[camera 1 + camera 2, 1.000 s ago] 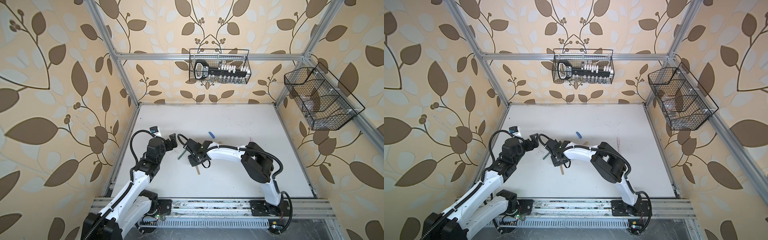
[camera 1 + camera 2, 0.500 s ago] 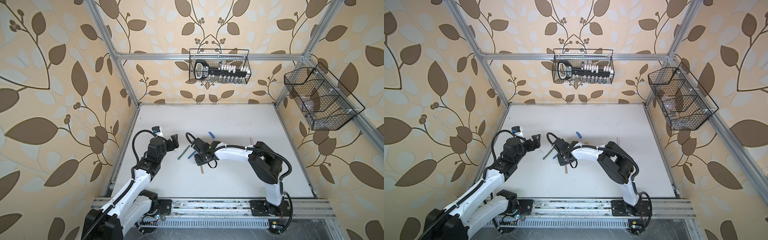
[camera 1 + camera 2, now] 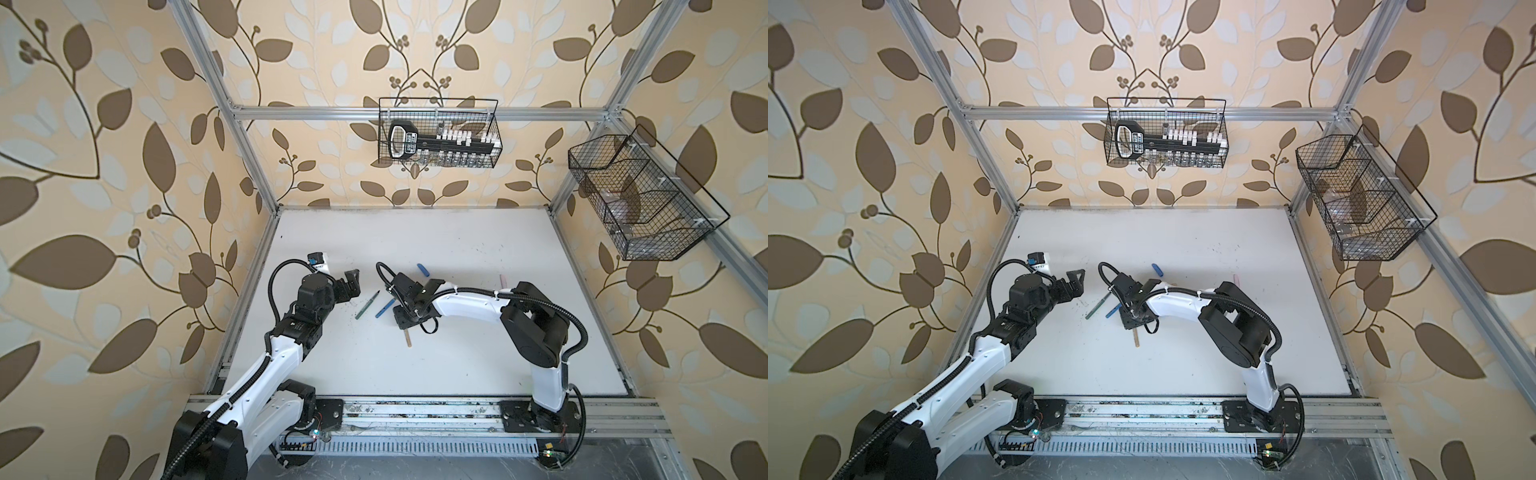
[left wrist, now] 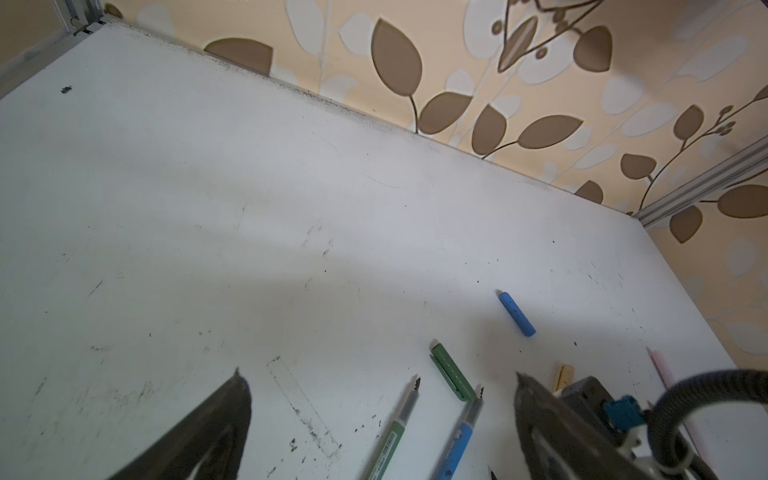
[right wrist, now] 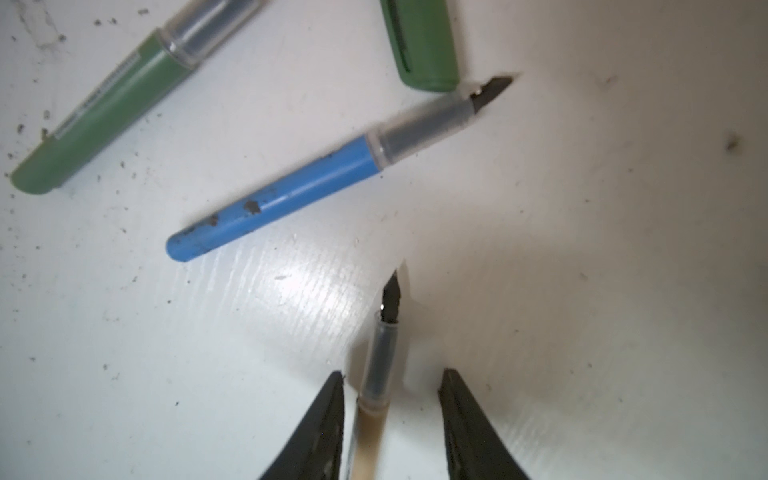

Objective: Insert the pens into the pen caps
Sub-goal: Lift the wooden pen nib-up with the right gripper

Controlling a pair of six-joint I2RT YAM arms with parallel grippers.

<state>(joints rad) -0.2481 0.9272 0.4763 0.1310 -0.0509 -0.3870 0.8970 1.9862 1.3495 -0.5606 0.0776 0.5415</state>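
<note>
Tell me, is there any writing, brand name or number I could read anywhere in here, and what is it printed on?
No text here can be read as words.
Green pen: a white strip of print along its barrel, too blurred to read.
Black tool rack in the wire basket on the back wall: a white label by its handle, too small to read.

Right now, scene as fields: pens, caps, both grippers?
green plastic pen: uncapped, flat on white table
blue plastic pen: uncapped, beside it
tan plastic pen: uncapped, between open right gripper fingers
green plastic cap: by blue pen's tip
blue plastic cap: lying alone
left gripper: open, empty
</note>
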